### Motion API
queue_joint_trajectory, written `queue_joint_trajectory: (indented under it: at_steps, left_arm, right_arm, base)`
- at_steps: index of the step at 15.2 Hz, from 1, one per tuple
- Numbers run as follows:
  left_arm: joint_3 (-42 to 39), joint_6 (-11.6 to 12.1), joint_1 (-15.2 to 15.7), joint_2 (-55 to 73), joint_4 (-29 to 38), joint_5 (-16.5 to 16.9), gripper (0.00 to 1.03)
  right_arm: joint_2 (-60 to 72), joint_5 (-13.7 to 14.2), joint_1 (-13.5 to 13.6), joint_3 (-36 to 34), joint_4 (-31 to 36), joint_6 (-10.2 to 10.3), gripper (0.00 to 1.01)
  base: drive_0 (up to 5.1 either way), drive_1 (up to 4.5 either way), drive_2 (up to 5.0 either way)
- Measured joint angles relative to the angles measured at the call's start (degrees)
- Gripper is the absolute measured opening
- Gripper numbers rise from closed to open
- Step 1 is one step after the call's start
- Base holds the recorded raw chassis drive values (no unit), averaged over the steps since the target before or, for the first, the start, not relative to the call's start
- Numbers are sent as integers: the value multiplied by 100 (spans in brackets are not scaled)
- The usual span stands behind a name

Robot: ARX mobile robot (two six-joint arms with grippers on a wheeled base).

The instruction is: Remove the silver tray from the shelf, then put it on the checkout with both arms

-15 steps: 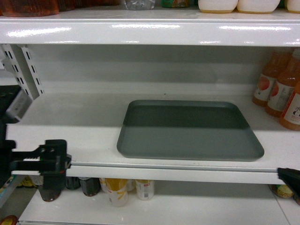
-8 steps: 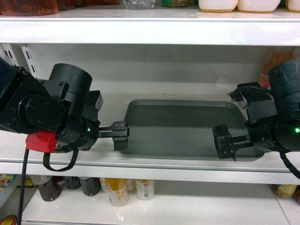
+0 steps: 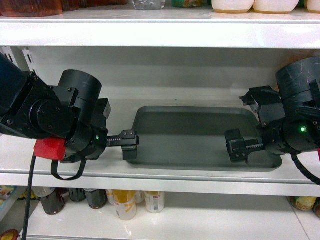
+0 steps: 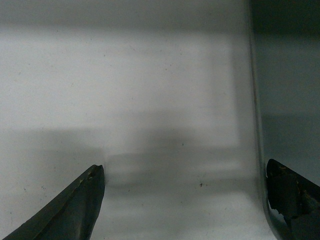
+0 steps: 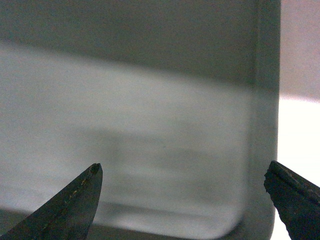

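The silver tray (image 3: 195,132) lies flat on the white shelf (image 3: 165,182), grey-green with a low rim. My left gripper (image 3: 129,145) hangs open at the tray's left edge. In the left wrist view that gripper (image 4: 185,172) straddles the tray's rim (image 4: 256,125), one fingertip (image 4: 287,192) over the tray and the other over bare shelf (image 4: 125,100). My right gripper (image 3: 239,146) is open over the tray's right part. In the right wrist view it (image 5: 182,170) spans the tray floor (image 5: 125,110) and the near right corner rim (image 5: 265,150). The checkout is out of view.
An upper shelf board (image 3: 160,31) with jars on it overhangs the tray. A slotted white upright (image 3: 31,65) stands at the back left. Cans and bottles (image 3: 125,202) stand on the lower shelf. A black cable (image 3: 27,200) hangs from the left arm.
A second ago both arms sat at the frame's edges; they have moved in and down to either side of the tray. In the last half second both shifted only slightly.
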Motion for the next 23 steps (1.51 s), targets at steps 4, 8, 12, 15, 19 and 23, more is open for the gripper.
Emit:
queue_joint_trajectory:
  at_steps: [4,8,12,15,19,23]
  left_arm:
    - [96,-44,-13,35,-42,0,98]
    - [149,-83,-44,57,-74,0,98]
    - [448,-186,-157,223,-361,-57,98]
    - [1156,-466,-129,492,-1438,116,47]
    - [260,-852,-151,116,-706,345,2]
    - [-680,-857,-142,-557,-507,175,2]
  right_arm:
    - [61,2,-77,131,-120,-13,98]
    - [125,-42,-205,278,-286,-55,98]
    - [448,-39,-409,525,-527,-116,98]
    - [815,-208,-476,1241,-1276,-269,43]
    - [562,-310,-505,588,-704,-7,3]
    - [-74,-487,-420,-369,-343,212,3]
  base:
    - [0,0,0]
    - [0,0,0]
    - [0,0,0]
    - [0,0,0]
    - [0,0,0]
    - [0,0,0]
